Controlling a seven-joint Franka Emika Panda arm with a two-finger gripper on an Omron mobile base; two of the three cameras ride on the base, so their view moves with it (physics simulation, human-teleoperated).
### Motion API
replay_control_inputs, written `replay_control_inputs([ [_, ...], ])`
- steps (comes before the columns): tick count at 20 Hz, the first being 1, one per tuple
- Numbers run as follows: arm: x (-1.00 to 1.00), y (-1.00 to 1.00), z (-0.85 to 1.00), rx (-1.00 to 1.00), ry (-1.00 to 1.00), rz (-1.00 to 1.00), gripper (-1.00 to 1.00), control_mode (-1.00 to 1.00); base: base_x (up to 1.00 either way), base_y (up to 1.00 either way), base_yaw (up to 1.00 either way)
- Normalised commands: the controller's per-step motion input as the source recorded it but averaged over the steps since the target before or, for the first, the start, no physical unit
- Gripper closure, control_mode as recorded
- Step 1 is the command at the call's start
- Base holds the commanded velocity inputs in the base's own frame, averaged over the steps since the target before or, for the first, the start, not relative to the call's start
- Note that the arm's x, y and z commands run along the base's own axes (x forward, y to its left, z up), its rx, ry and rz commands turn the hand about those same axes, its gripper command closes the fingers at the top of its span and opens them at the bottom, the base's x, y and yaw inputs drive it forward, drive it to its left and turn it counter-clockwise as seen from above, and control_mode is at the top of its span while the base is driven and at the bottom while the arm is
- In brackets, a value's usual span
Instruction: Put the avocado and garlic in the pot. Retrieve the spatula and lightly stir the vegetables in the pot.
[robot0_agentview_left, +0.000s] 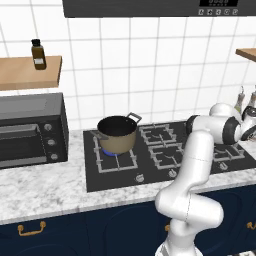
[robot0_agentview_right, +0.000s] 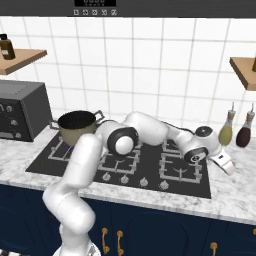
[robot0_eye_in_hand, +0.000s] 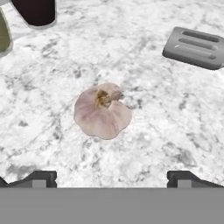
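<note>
Brass-tan, with a black inside and grey loop handles, the pot (robot0_agentview_left: 117, 134) stood on the rear left burner of the dark hob (robot0_agentview_left: 115, 172), a blue flame showing beneath it. Left of the hob in the left base view sat a black toaster oven (robot0_agentview_left: 31, 130) on the pale marble counter (robot0_agentview_left: 45, 187), and above that a wooden shelf (robot0_agentview_left: 27, 72) carried a small brown bottle (robot0_agentview_left: 38, 54). In the right base view the pot (robot0_agentview_right: 76, 126) sat at the hob's far left, well apart from the arm's working end, which reached across the burners to the counter right of the hob. Two bottles stood there by the tiled wall, one olive-coloured (robot0_agentview_right: 226, 130) and one dark (robot0_agentview_right: 245, 131).

Looking down from the hand, the garlic (robot0_eye_in_hand: 102, 111) lay on the marble, a pinkish-white bulb with its stem end up, between and beyond the two finger tips. The gripper (robot0_eye_in_hand: 112, 178) was spread wide, its jaws apart and holding nothing, clear of the bulb. A grey slotted spatula head (robot0_eye_in_hand: 194, 47) lay on the counter at the upper right of that view, apart from the garlic.
</note>
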Motion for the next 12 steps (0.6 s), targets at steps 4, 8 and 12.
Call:
replay_control_inputs([
  [4, 0.29, -0.31, -0.04, -0.04, -0.04, 0.03, -1.00, -1.00, 0.00, 0.00, 0.00],
  [8, 0.32, -0.39, 0.00, -0.01, 0.00, 0.03, -1.00, -1.00, 0.00, 0.00, 0.00],
  [12, 0.37, -0.33, -0.01, 0.00, 0.00, 0.04, -1.00, -1.00, 0.00, 0.00, 0.00],
])
